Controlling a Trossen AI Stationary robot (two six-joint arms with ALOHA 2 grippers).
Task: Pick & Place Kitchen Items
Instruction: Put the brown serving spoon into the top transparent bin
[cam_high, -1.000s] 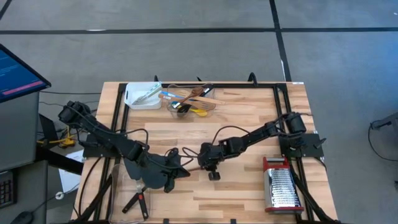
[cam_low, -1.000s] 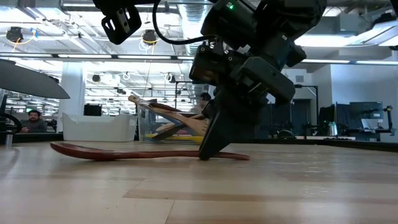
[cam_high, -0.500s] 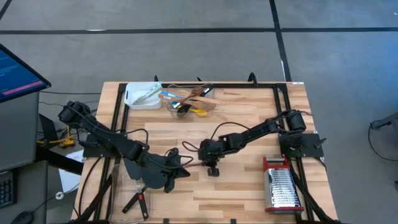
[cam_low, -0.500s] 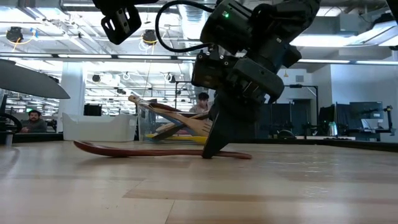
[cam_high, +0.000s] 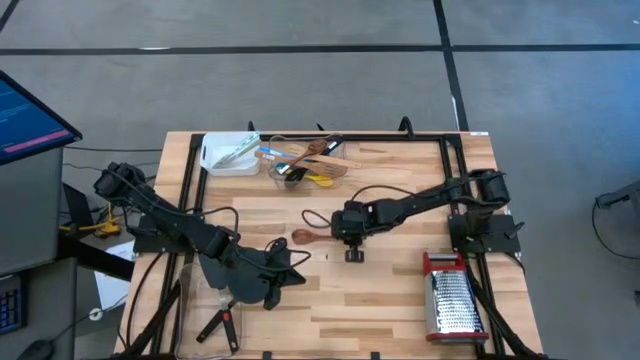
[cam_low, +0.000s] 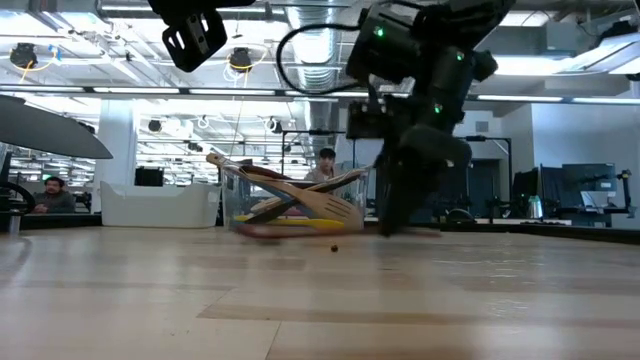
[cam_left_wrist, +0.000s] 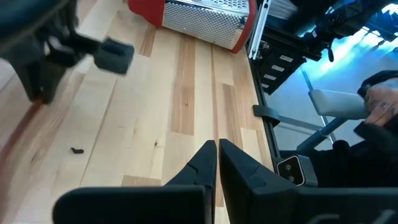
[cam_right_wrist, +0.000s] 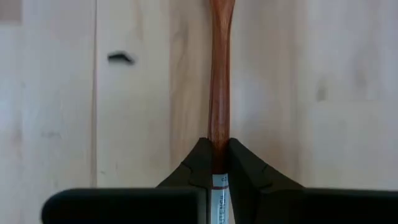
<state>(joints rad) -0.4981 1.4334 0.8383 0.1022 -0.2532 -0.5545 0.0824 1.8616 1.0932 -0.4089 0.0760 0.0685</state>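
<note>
Reddish wooden spoon pinched in right tool — clear tub beyond, grater aside.

Grey floor crossed by dark lines; office beyond (ceiling strip lights), seated person.

Left end effector with fingers pressed together above the wooden desk, steel grater with red trim beyond, right arm alongside.
</note>
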